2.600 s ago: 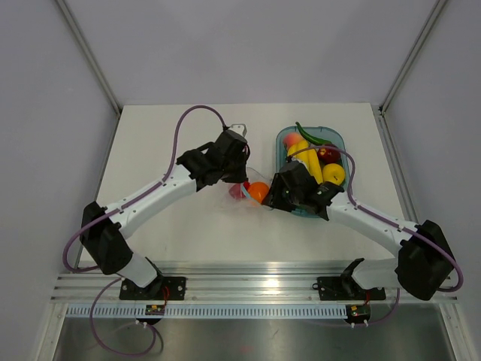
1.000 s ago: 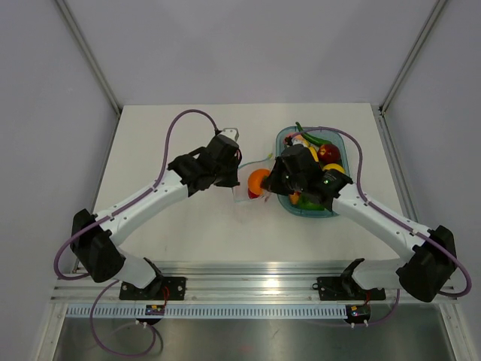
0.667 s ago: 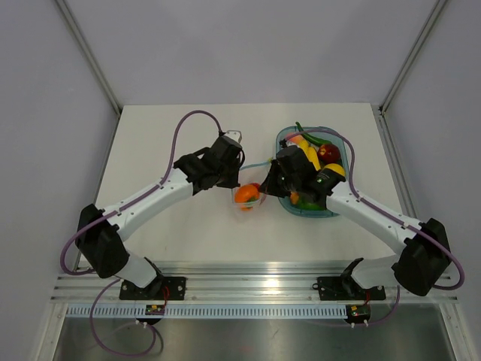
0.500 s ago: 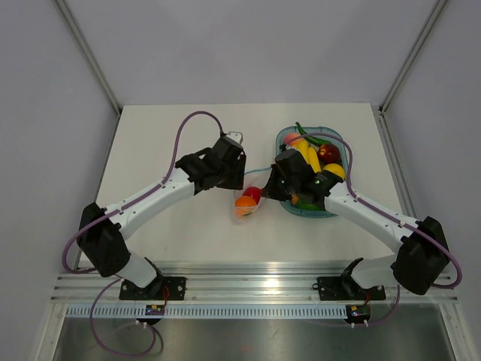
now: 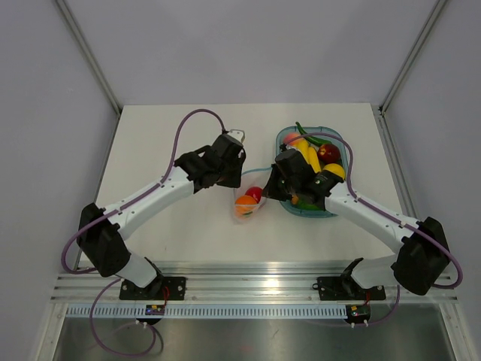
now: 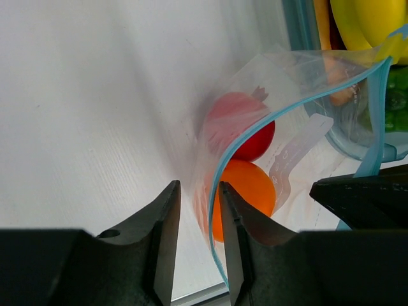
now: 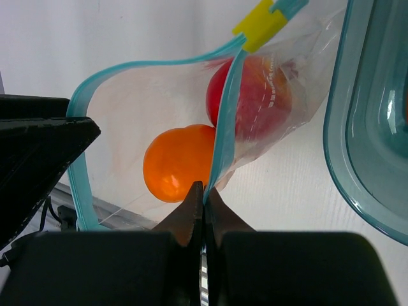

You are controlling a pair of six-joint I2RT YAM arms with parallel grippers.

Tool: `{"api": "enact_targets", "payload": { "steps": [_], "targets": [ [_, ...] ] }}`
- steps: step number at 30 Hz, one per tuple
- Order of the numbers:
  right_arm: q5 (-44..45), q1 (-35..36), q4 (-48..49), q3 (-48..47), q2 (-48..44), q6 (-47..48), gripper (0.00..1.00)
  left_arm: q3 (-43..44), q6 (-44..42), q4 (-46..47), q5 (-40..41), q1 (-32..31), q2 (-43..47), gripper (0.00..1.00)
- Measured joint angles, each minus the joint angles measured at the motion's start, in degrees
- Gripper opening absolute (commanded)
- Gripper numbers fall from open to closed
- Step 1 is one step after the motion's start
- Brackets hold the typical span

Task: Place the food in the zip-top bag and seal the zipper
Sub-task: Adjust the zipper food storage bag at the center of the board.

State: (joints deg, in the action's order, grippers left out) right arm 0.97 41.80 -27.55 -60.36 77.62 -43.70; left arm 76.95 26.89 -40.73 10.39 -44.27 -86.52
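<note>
The clear zip-top bag point(image 5: 248, 197) hangs between my two grippers, its bottom on the table, mouth open. A red fruit point(image 5: 254, 193) and an orange fruit point(image 5: 243, 204) lie inside it; both show in the left wrist view point(image 6: 239, 124) point(image 6: 245, 191). My right gripper point(image 7: 204, 186) is shut on the light blue zipper point(image 7: 224, 108) below its yellow slider point(image 7: 260, 25). My left gripper point(image 6: 198, 191) is open, its fingers either side of the bag's other rim point(image 6: 220, 166). The yellow fruit point(image 5: 334, 173) lies in the tray.
The blue-tinted oval tray point(image 5: 279, 139) stands right of the bag, close to my right gripper point(image 5: 269, 188). It holds bananas point(image 5: 310, 154), a green pepper, a chili and a dark red fruit point(image 5: 328, 153). Its rim shows in the right wrist view point(image 7: 357, 146).
Over the last second the bag with the red and orange fruits came down and toward the near-left onto the table. In the last half second hardly anything moved.
</note>
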Motion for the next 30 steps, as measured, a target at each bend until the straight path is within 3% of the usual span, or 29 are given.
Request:
{"api": "enact_targets", "payload": {
  "steps": [4, 5, 8, 20, 24, 25, 28, 30],
  "targets": [
    [0.0, 0.02, -0.04, 0.0, -0.44, 0.22, 0.0, 0.48, -0.13, 0.46, -1.22, 0.0, -0.33, 0.27],
    [-0.04, 0.02, -0.04, 0.0, -0.5, 0.37, 0.0, 0.74, -0.13, 0.61, -1.62, 0.0, -0.76, 0.16],
    [-0.15, 0.04, -0.28, -0.04, -0.5, 1.2, 0.0, 1.97, -0.22, 1.05, -2.71, 0.0, -2.91, 0.0],
    [0.2, -0.57, -3.87, -2.29, 0.09, 7.02, 0.01, 1.57, 1.25, 1.2, -0.46, 0.0, -2.34, 0.0],
    [2.05, -3.19, -4.04, -2.34, 0.63, 8.59, 0.25, -0.11, 1.9, 1.79, -0.07, 0.0, 0.63, 0.0],
    [2.64, -3.8, -4.11, -2.34, 0.94, 8.96, 0.4, -0.31, 2.05, 1.95, -0.09, 0.0, 1.03, 0.0],
    [3.13, -4.7, -4.98, -2.34, 1.14, 9.57, 0.65, -0.63, 2.34, 2.43, -0.11, 0.0, 1.18, 0.0],
    [3.69, -4.68, -5.14, -2.32, 0.39, 10.27, 0.68, -0.7, 2.58, 2.67, -0.35, 0.02, 1.05, 0.0]
  ]
}}
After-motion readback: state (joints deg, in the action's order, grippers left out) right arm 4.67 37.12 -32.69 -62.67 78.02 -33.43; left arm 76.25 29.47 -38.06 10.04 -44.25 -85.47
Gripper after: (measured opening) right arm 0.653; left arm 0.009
